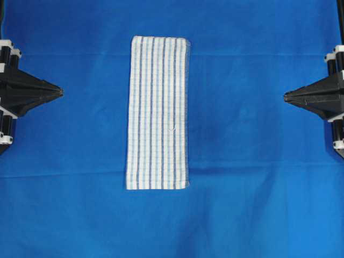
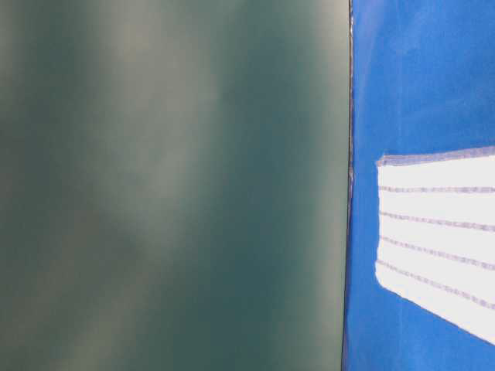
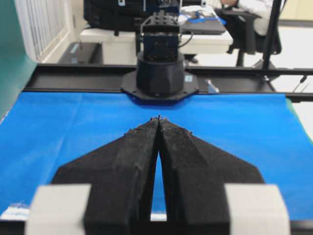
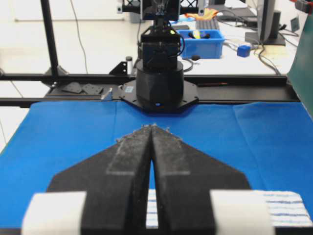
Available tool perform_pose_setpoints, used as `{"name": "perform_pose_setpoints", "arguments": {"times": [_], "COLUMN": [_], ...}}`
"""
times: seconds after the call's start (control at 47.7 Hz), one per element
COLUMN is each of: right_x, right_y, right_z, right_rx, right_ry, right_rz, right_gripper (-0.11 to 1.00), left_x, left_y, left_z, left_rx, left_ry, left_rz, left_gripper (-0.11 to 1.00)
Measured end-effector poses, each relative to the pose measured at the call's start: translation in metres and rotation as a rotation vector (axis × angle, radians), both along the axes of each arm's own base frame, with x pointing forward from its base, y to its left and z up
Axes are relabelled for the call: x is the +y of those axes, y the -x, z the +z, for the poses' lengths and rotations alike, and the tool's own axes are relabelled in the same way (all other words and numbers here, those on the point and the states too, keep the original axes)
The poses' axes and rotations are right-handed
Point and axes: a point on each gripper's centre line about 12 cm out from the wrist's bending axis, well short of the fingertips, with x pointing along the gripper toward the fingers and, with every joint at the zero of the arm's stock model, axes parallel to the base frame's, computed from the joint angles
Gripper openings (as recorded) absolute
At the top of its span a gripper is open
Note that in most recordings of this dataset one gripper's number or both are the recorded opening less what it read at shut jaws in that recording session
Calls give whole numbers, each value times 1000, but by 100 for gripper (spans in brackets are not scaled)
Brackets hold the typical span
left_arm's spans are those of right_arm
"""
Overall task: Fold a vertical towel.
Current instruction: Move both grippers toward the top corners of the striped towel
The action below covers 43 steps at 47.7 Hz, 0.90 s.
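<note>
The towel (image 1: 158,113), white with thin blue and grey lengthwise stripes, lies flat on the blue table cloth (image 1: 252,64), its long side running from far to near in the overhead view. One end of it shows in the table-level view (image 2: 441,232). A strip of it shows in the right wrist view (image 4: 286,208). My left gripper (image 1: 60,92) is shut and empty, well off the towel's left side; it also shows in the left wrist view (image 3: 159,119). My right gripper (image 1: 286,97) is shut and empty, well off its right side, and shows in the right wrist view (image 4: 151,128).
The blue table cloth covers the whole work surface. The opposite arm's black base stands at the far table edge in the left wrist view (image 3: 160,73) and in the right wrist view (image 4: 159,81). A dark green panel (image 2: 170,185) fills the left of the table-level view.
</note>
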Motion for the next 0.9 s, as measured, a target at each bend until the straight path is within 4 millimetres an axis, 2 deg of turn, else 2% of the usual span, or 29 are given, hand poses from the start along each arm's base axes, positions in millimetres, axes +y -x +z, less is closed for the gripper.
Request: {"name": "perform_pose_setpoints", "arguments": {"times": [0.168, 0.356, 0.482, 0.712, 0.796, 0.901], "right_x": [-13, -42, -60, -103, -116, -132], "right_y": [-13, -43, -64, -98, -112, -126], "right_z": [5, -2, -12, -43, -55, -72], "right_rx": [31, 168, 259, 422, 477, 535], "right_ry": [-40, -68, -79, -113, -119, -126], "right_rz": [-62, -176, -228, -338, -359, -381], "right_gripper": [0, 0, 0, 1, 5, 30], "left_x": [9, 32, 50, 83, 95, 111], "left_y": [-9, -22, -27, -44, -52, -63], "left_z": [2, -14, -26, -52, -65, -84], "left_rx": [17, 90, 140, 257, 299, 343], "left_ry": [64, 76, 88, 115, 127, 139], "left_rz": [41, 147, 221, 338, 372, 411], "left_gripper": [0, 0, 0, 2, 12, 39]}}
